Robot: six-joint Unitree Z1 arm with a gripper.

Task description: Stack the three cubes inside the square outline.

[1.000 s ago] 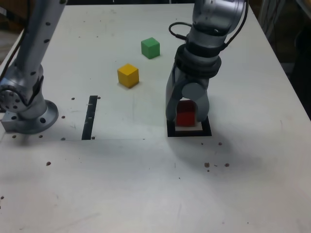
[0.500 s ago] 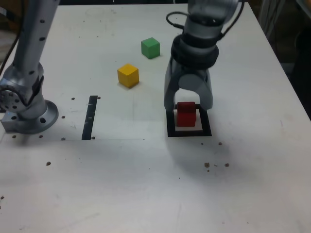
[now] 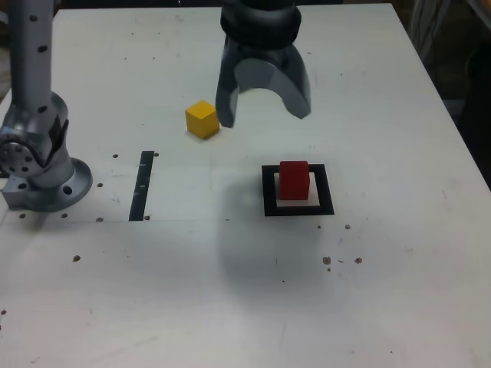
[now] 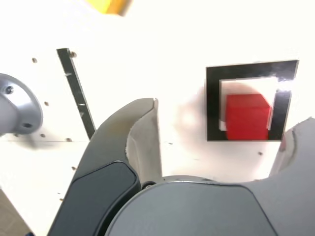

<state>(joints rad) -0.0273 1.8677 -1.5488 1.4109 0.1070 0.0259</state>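
1. the red cube [image 3: 294, 179] is a small solid block with square faces. it sits upright on the white centre of the square outline [image 3: 268, 192], toward the outline's far side, so a strip of white shows in front of it.
2. the square outline is a thick black frame lying flat on the table [image 3: 383, 291], about twice as wide as the cube. it lies nearer the table's right edge, as the exterior view shows it, than its left edge.
3. the yellow cube [image 3: 202, 119] is the same size. it stands alone on the bare table, farther from the near edge than the outline and well apart from it.
4. count in view: two cubes, one red and one yellow. a third cube shows in neither view, and the arm covers part of the far table. there is one square outline and one straight black strip [image 3: 142, 185].
5. the tool [image 3: 263, 98] hangs above the table with its two grey fingers [image 3: 228, 100] spread wide and nothing between them. it is clear of the red cube and just beside the yellow one in the exterior view.
6. the arm's round base [image 3: 46, 180] stands by the table's left edge in the exterior view, with the strip between it and the outline.
7. the near half of the table is open white surface with only small dark specks. open room lies all round the outline.
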